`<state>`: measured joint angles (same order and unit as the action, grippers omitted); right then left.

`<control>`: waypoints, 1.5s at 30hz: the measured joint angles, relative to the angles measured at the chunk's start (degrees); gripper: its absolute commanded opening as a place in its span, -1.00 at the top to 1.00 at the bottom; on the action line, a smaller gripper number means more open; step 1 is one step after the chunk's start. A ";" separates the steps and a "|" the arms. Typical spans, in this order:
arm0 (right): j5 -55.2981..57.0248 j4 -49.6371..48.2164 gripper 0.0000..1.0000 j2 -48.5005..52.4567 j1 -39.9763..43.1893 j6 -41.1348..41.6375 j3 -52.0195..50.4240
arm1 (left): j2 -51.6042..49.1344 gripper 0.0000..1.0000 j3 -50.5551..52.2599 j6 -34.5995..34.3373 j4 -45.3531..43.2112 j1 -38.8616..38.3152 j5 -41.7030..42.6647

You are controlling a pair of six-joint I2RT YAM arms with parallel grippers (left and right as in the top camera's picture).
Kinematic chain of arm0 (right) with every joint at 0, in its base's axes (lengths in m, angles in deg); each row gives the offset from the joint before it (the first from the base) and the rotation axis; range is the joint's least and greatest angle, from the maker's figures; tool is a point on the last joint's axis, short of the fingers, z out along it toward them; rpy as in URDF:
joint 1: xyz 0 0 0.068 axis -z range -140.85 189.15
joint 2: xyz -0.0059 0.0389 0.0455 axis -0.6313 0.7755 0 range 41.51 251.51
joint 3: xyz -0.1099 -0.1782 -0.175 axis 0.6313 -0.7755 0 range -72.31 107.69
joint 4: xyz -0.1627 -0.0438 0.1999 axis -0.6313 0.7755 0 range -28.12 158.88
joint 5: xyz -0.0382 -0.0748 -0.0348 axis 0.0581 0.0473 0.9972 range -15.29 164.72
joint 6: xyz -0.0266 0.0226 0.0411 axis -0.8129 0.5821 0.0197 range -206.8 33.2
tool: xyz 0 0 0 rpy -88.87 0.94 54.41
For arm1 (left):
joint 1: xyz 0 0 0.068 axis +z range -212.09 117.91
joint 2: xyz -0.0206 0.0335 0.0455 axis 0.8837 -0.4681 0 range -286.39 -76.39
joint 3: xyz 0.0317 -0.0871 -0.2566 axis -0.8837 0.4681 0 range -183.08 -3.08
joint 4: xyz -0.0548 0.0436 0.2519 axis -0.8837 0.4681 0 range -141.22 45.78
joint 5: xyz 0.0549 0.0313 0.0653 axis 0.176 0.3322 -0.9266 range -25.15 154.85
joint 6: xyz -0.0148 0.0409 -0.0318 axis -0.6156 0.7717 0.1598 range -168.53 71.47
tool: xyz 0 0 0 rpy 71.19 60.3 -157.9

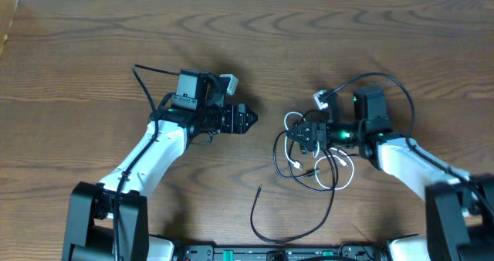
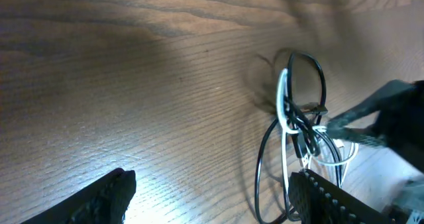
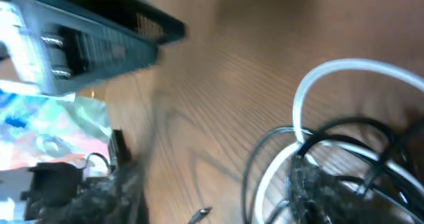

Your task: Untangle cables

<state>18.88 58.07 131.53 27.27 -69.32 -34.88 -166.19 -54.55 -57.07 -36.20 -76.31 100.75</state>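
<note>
As my left tool (image 1: 247, 120) and right tool (image 1: 302, 136) both gape empty, I next need grips on the tangled cables (image 2: 286, 111).

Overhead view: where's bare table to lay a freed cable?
Bare: the wide strip of table beyond both arms; the patch between the left arm and the black cable's tail. Crowded: around the right gripper, where it tangles with the white cable.

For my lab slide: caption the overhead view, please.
On a wooden table, the right hand meets the tangled black cable and white cable; the left hand sits open, apart.
</note>
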 measured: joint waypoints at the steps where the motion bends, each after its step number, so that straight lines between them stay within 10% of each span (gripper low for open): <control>1: 0.02 0.50 -0.56 -1.33 0.02 0.15 0.09 | 0.00 -0.57 0.00 0.00 -0.15 -0.22 0.00; 20: 25.57 22.27 -0.49 -8.66 7.91 0.39 0.79 | -6.86 -0.39 0.00 -13.97 -10.21 -21.40 -16.50; 27: 27.89 23.98 -0.47 -8.66 6.10 0.39 0.79 | -8.98 0.31 0.00 -14.97 -12.55 -25.49 -18.58; 34: 31.19 24.20 -0.35 -8.66 1.84 0.42 0.79 | -8.98 0.85 0.00 -9.84 -13.14 -25.11 -19.52; 45: 35.63 21.51 -0.47 -8.66 -0.94 -3.10 0.79 | -9.01 0.85 0.00 1.14 -13.38 -19.63 -5.68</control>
<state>54.51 79.58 122.87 26.33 -72.43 -34.09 -175.19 -54.55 -55.93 -49.57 -95.94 95.07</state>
